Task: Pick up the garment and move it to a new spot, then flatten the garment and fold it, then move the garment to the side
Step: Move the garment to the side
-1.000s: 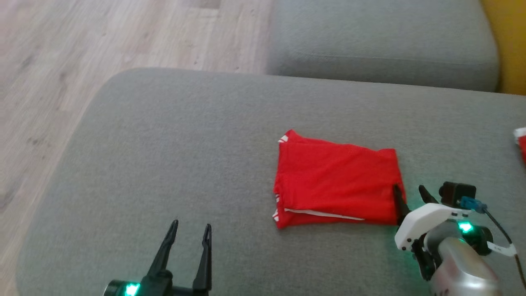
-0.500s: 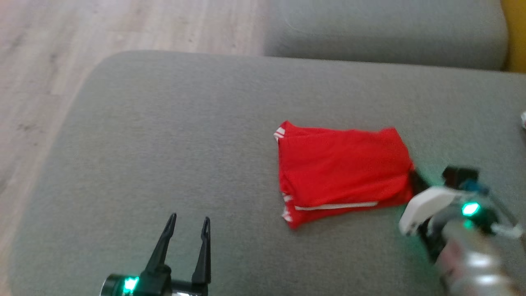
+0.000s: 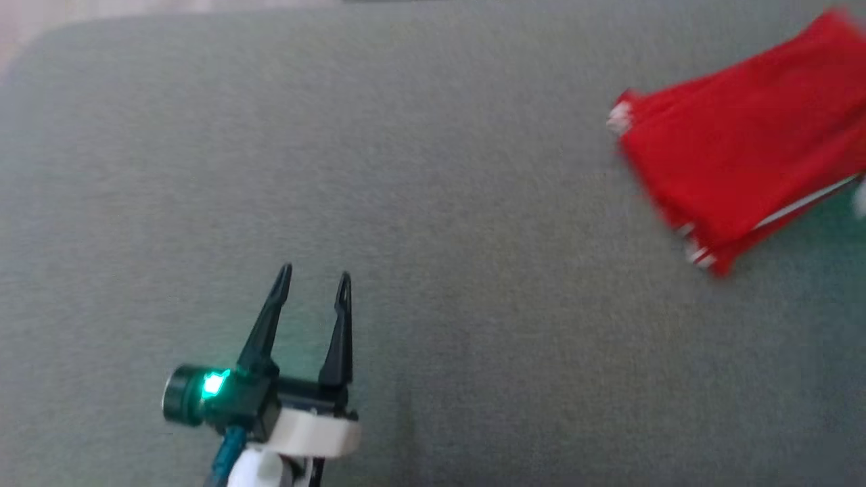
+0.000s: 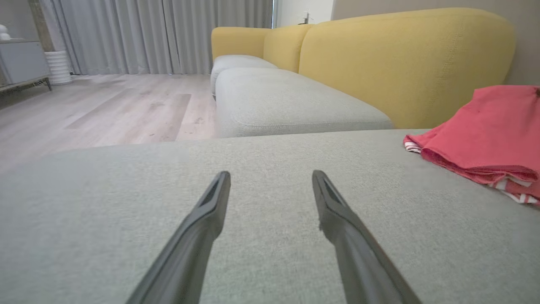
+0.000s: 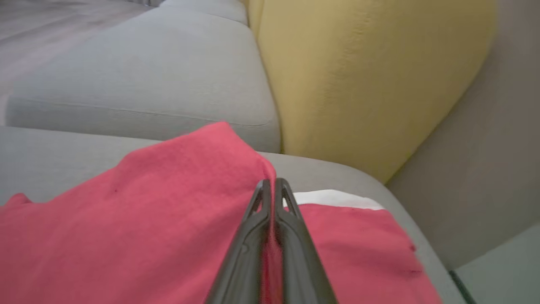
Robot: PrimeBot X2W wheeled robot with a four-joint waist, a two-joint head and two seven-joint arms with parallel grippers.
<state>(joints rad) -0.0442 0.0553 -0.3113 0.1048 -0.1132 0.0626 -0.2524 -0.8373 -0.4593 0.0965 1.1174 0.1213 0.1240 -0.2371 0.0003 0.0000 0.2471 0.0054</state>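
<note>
Head view: folded red garment (image 3: 744,155) w/ white-striped trim; right end effector (image 5: 273,181) clamps it, left end effector (image 3: 315,272) open, empty.

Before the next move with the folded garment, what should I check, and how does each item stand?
1. Grip: right gripper shut on the garment at its edge: ok.
2. Fold: layers of the garment lie stacked together: ok.
3. Other arm: left gripper open, apart from the garment: ok.
4. Lift: garment fully off the cushion: no.
5. Drop spot at the side free: cannot tell.
</note>
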